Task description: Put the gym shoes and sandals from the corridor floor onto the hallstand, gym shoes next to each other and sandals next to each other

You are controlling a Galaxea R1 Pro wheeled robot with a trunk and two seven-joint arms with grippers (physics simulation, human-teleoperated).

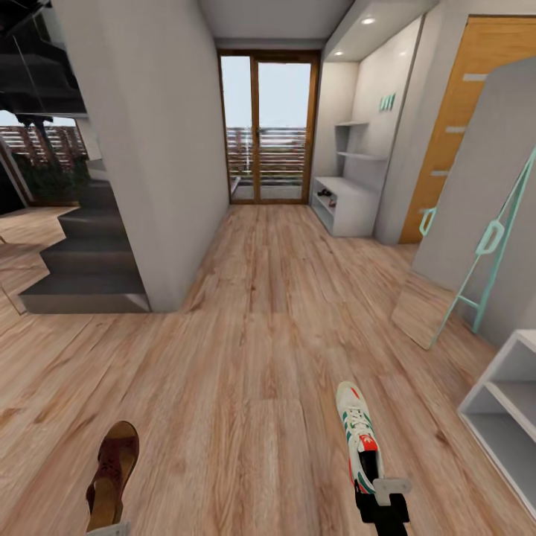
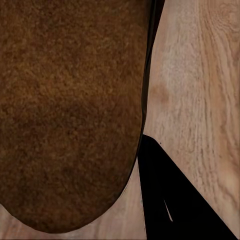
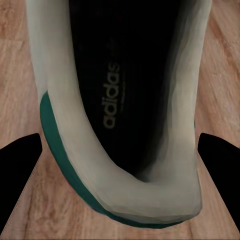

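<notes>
Fingers of the right gripper (image 1: 381,497), at the lower right of the head view, stand on either side of the heel of a gym shoe (image 1: 359,435); in the right wrist view the two dark tips (image 3: 19,165) flank the heel collar, but whether they touch it cannot be told. The shoe (image 3: 127,120) is seen against the floor (image 1: 253,357), toe pointing up the corridor, and the gripper is at the heel, where the collar gives a firm edge to pinch.

At the lower left of the head view a brown sandal (image 1: 112,476) is held above the planks, with a pale sliver of the left gripper (image 1: 110,530) at the frame's bottom edge just behind its heel. In the left wrist view the sandal's brown surface (image 2: 65,115) is very close, and one dark finger (image 2: 175,205) stands beside it; how far those fingers are open cannot be told.

At the right edge, a pale grey rack with open shelves (image 1: 506,406) stands near the shoe, a likely place to set it. Farther up, a mint-green ladder frame (image 1: 487,246) leans on the right wall. Deep in the corridor, another low grey cabinet (image 1: 344,202) sits beside the glass doors (image 1: 268,126), small dark shapes on its shelf too small to name.
</notes>
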